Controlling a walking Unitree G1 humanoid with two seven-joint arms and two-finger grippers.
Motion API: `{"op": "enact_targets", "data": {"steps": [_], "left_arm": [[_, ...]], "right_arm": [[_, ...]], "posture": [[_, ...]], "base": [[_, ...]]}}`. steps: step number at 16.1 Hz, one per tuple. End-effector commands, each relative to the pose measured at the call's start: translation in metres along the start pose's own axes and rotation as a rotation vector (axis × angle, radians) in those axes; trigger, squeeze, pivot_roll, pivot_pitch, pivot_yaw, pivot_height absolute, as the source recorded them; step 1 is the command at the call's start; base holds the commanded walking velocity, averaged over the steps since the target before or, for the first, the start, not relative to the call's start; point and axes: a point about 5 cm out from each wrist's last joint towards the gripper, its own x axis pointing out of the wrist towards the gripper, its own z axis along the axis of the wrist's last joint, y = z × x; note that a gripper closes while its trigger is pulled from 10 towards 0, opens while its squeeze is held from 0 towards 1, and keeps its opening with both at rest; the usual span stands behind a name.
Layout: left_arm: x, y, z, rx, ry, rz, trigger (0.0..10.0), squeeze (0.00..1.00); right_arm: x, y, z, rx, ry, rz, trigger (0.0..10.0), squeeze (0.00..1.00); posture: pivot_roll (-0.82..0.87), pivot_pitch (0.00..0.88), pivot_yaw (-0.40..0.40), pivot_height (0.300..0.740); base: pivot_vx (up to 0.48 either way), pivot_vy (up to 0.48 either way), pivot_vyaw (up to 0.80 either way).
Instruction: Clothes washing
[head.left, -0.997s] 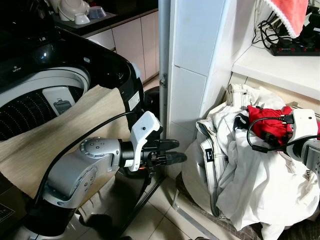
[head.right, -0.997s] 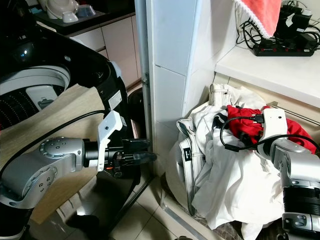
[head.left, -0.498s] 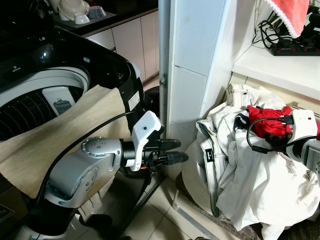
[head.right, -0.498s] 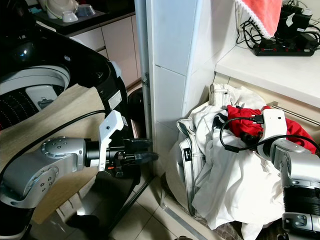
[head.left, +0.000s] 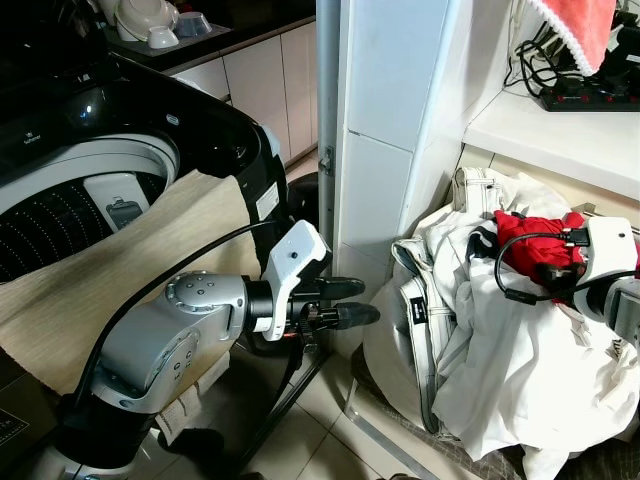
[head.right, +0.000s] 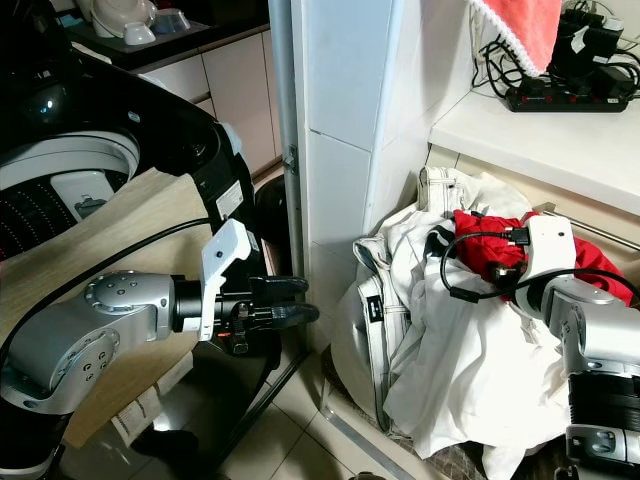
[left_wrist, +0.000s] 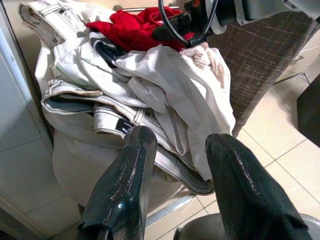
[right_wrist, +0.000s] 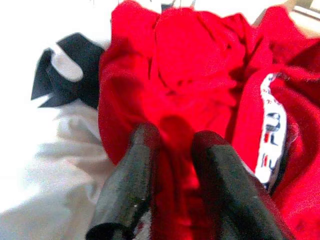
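I pinch my right pincer (right_wrist: 167, 142) onto the red garment (right_wrist: 200, 85) to lift it for washing; left pincer (left_wrist: 175, 150) waits open.

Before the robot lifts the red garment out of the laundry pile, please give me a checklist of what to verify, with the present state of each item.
1. Right tool is on the crumpled red fabric garment: ok; its fingers press into the red folds.
2. Fabric is firmly pinched: cannot tell; a red fold sits between the fingers, but the grip strength is unclear.
3. Red garment is free of the heap of white clothes: not ok; it still lies on top of them.
4. Left tool is free: ok; open, holding nothing, beside the pile.
5. Black top-loading washing machine can receive clothes: ok; the drum opening is uncovered, and a beige cloth hangs over its rim.
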Motion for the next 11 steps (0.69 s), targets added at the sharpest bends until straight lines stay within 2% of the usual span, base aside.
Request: {"op": "enact_targets", "data": {"steps": [1, 3, 4, 6, 8, 9, 11], "left_arm": [[0.001, 0.001, 0.002, 0.005, 0.001, -0.002, 10.0, 0.00], [0.002, 0.002, 0.003, 0.005, -0.005, 0.003, 10.0, 0.00], [0.002, 0.002, 0.003, 0.005, -0.005, 0.005, 10.0, 0.00], [0.002, 0.003, 0.003, 0.005, -0.003, 0.010, 10.0, 0.00], [0.002, 0.005, 0.004, 0.010, -0.005, 0.024, 10.0, 0.00], [0.002, 0.005, 0.004, 0.007, -0.006, 0.023, 10.0, 0.00], [0.002, 0.003, 0.002, 0.002, -0.004, 0.018, 10.0, 0.00]], "right_arm": [[-0.006, -0.004, 0.014, 0.027, -0.069, -0.012, 0.0, 0.00], [-0.010, -0.008, 0.028, 0.019, -0.155, -0.038, 0.0, 0.00], [-0.013, -0.008, 0.036, 0.052, -0.193, -0.033, 0.0, 0.00], [-0.017, -0.007, 0.045, 0.060, -0.226, -0.025, 0.0, 0.00], [-0.023, -0.009, 0.054, -0.050, -0.257, -0.069, 0.1, 0.00], [-0.026, -0.011, 0.053, -0.061, -0.242, -0.093, 10.0, 1.00], [-0.030, -0.016, 0.049, 0.023, -0.231, -0.144, 10.0, 1.00]], "posture": [[-0.09, 0.000, 0.048, 0.740], [-0.09, 0.000, 0.047, 0.740], [-0.09, 0.000, 0.047, 0.740], [-0.09, 0.000, 0.048, 0.740], [-0.09, 0.000, 0.044, 0.740], [-0.09, 0.000, 0.041, 0.740], [-0.09, 0.000, 0.041, 0.740]], "base": [[0.000, 0.000, 0.00], [0.000, 0.000, 0.00], [0.000, 0.000, 0.00], [0.000, 0.000, 0.00], [0.000, 0.000, 0.00], [0.000, 0.000, 0.00], [0.000, 0.000, 0.00]]}}
